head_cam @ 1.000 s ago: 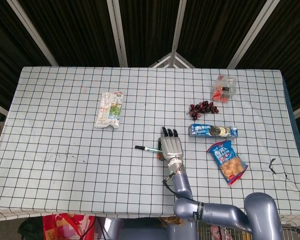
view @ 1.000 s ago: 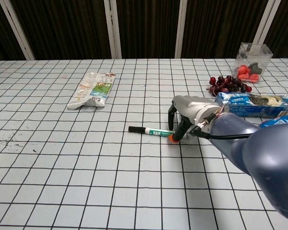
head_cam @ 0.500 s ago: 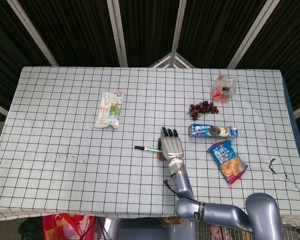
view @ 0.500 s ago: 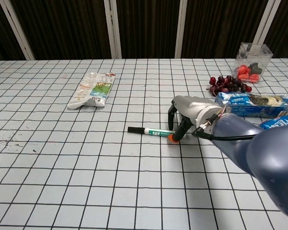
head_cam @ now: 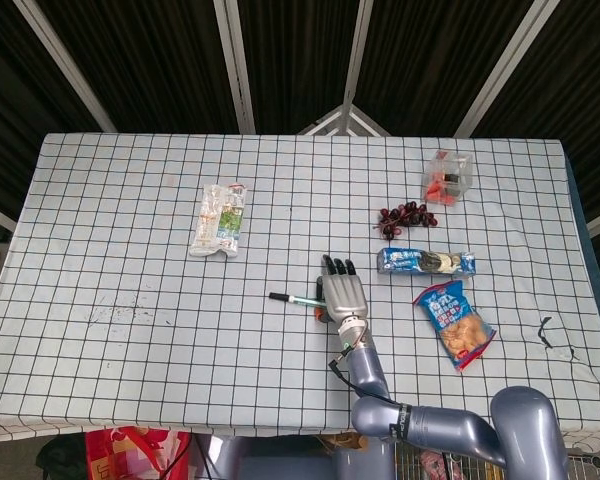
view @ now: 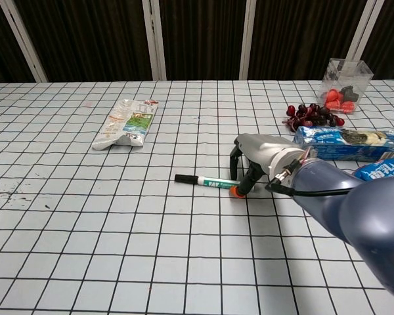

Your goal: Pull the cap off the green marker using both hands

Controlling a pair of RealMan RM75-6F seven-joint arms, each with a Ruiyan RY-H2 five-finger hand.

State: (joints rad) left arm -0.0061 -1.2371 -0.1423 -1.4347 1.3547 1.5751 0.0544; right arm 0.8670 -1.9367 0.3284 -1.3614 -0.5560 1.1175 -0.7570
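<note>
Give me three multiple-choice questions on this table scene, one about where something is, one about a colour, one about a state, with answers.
1. Where does the bunch of dark red grapes lie?
A. Between the clear plastic box and the blue biscuit packet
B. Beside the crumpled clear wrapper
C. At the table's near edge

2. What colour is the slim green-and-white marker's cap?
A. Orange
B. Black
C. Blue

3. What is the right robot hand doing?
A. Hovering high above the table
B. Down at the marker's end, marker on the cloth
C. Holding the grapes

Answers: 1 A, the head view shows the box behind them and the packet in front; 2 B, the free tip is black; 3 B, the fingers curl over the marker's end.
</note>
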